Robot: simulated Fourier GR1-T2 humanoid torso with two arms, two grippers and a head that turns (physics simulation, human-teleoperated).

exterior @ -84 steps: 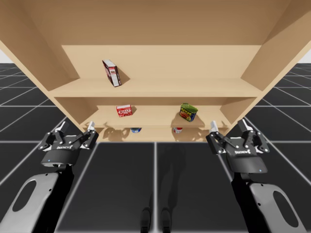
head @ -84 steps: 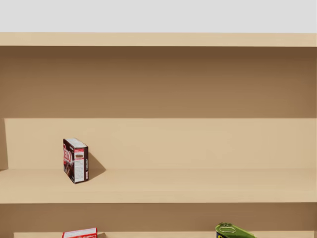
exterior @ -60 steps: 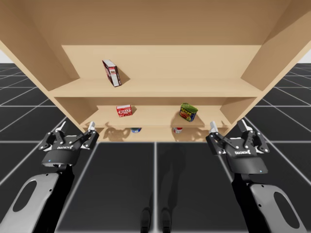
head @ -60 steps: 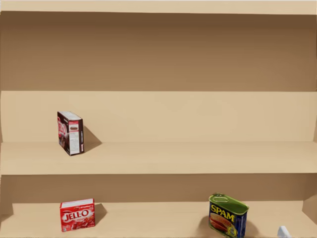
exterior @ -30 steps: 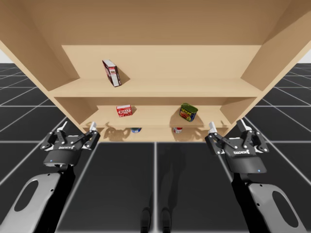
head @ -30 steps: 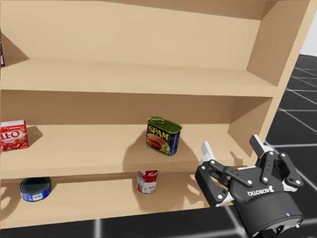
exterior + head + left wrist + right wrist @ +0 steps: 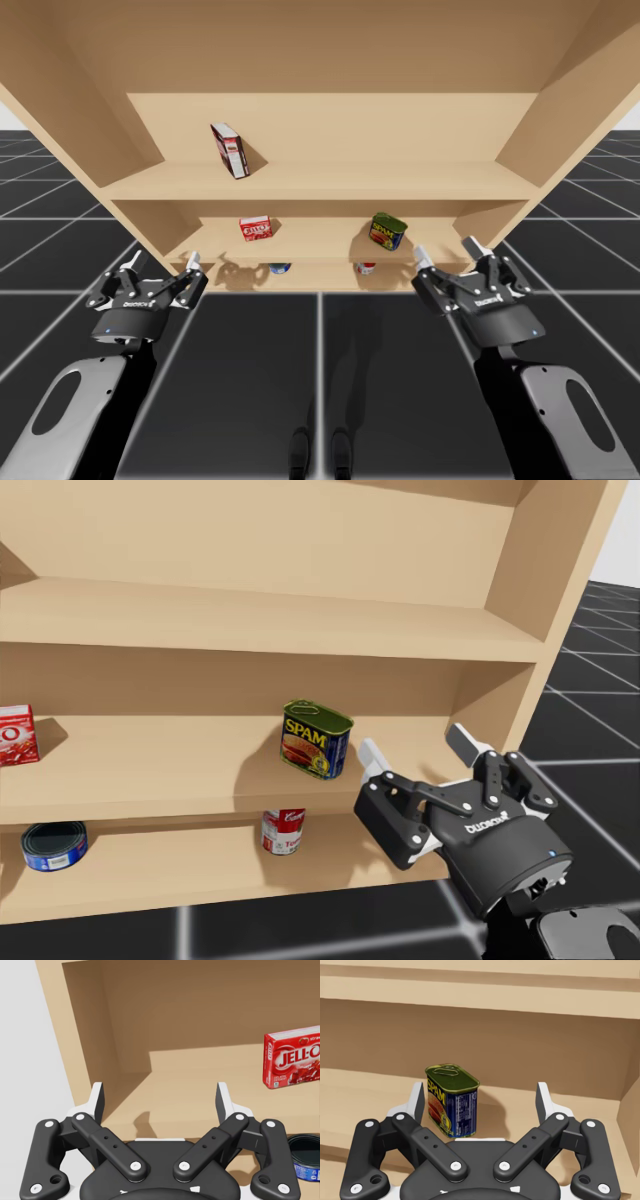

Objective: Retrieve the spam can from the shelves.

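The spam can (image 7: 387,231) is a green-topped, dark blue rectangular tin, standing upright on the middle shelf (image 7: 320,242) toward its right. In the head view the can (image 7: 315,739) sits just left of my right gripper (image 7: 413,745). My right gripper (image 7: 446,252) is open in front of the shelf edge. In its wrist view the can (image 7: 452,1100) stands ahead of the right gripper (image 7: 480,1092), nearer one finger and untouched. My left gripper (image 7: 162,260) hangs open at the shelf unit's left front corner, and the left gripper (image 7: 160,1094) holds nothing.
A red flat box (image 7: 256,228) stands on the middle shelf's left. A dark red box (image 7: 230,150) stands on the upper shelf. On the bottom shelf lie a low blue can (image 7: 53,845) and a red-and-white can (image 7: 283,832). The right side wall (image 7: 560,570) is close to my right arm.
My head has turned down and to the right, bringing the lower shelves and right arm into sight. My right gripper has moved left and forward toward the can. The left gripper stayed about where it was.
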